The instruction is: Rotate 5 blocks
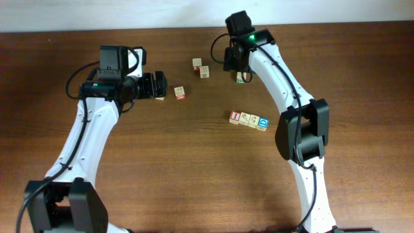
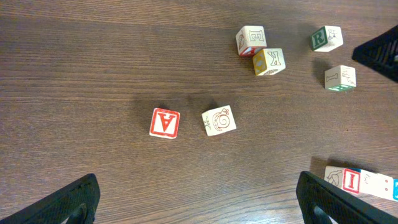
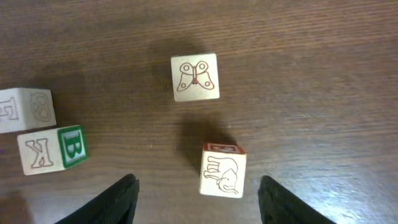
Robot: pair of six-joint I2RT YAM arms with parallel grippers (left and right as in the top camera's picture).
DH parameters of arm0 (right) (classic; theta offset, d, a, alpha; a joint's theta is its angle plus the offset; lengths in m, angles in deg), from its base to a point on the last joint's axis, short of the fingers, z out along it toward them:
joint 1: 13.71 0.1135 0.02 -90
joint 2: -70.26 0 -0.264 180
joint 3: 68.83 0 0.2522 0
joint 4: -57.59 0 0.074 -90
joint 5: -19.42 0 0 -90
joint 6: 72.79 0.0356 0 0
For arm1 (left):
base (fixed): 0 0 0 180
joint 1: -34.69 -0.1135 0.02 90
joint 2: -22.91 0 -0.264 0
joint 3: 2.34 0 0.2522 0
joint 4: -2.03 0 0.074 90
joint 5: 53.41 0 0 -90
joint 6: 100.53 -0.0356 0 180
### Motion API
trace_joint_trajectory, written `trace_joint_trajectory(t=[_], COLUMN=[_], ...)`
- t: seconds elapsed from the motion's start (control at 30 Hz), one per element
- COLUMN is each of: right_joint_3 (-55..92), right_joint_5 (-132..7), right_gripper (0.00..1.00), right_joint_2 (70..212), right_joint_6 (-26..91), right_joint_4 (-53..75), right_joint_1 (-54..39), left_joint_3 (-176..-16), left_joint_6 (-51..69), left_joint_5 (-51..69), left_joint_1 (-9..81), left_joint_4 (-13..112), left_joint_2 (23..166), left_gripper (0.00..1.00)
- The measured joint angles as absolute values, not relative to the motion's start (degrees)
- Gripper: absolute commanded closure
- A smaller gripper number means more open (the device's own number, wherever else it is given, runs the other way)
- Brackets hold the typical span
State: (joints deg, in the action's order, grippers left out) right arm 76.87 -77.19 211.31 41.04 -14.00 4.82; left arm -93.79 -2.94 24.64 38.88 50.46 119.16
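Dark brown wood-grain table (image 1: 194,162); one red-faced letter cube (image 2: 165,122) flat on its surface

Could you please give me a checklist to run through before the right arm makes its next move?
1. Right gripper jaws apart: ok.
2. Elephant block touching neither jaw: ok.
3. Butterfly block apart from elephant block: ok.
4. Left gripper open and empty: ok.
5. How many rotations are done: cannot tell.
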Motion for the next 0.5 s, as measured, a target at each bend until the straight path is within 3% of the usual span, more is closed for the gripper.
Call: trace_joint_trajectory(t=[0.33,0.5], right_joint_3=[76.6,76.1], right_joint_5=[-80.2,-80.3], right_gripper=[0.40,0.56], right_joint_2=[215.9,217.7], right_joint_6=[41.0,41.1], right_joint_4=[-12.0,-11.4], right_joint_1=[4.8,4.8], left_joint_3=[-93.8,-93.8], left_joint_6=[-2.9,-2.9], left_joint_5=[24.6,24.6], left_joint_1=[38.9,38.9], left_joint_4=[50.5,50.5], left_joint_2=[119.2,119.2], left_gripper=[0.01,0.01])
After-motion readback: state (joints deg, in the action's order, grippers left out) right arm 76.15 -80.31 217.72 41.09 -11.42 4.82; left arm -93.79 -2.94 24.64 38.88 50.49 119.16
